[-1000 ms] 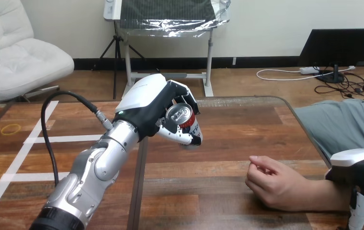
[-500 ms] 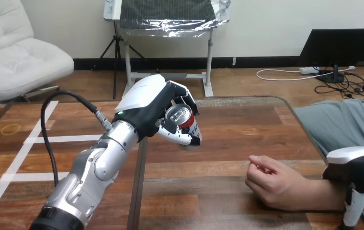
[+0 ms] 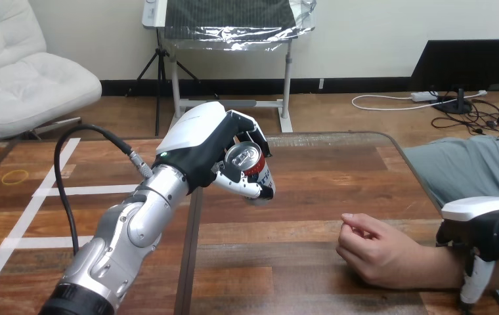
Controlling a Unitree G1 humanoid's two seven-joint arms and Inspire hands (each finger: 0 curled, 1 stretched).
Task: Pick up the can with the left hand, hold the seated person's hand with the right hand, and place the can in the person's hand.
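One of three steps reads as done; the left hand has fingers and thumb wrapped round the can, which looks lifted clear of the tabletop and tilted, its top turned toward the camera. Taking the head view as a dial, the can sits near centre, a little toward 11 o'clock.

Step two is in doubt; the right hand is at the 4 o'clock edge, lying over the person's forearm behind the wrist; whether it grips or merely rests there I cannot tell.

Step three is not begun; the person's hand rests on the tabletop at about 4 o'clock, knuckles up and loosely curled, well apart from the can. Judgement: that hand would need to be turned palm-up and opened before the can can be set in it, so the hold and the turn come first, then a carry of the can from centre toward 4 o'clock and a release.

Surroundings:
- a yellow rubber band lies on the tabletop at 9 o'clock, far from the work
- white tape lines cross the wood at 8 to 9 o'clock
- a seam runs toward 6 o'clock beneath the left arm

Nothing lies on the bare wood between can and person's hand; the obstacle, as I judge it, is the closed, downturned palm, not clutter.
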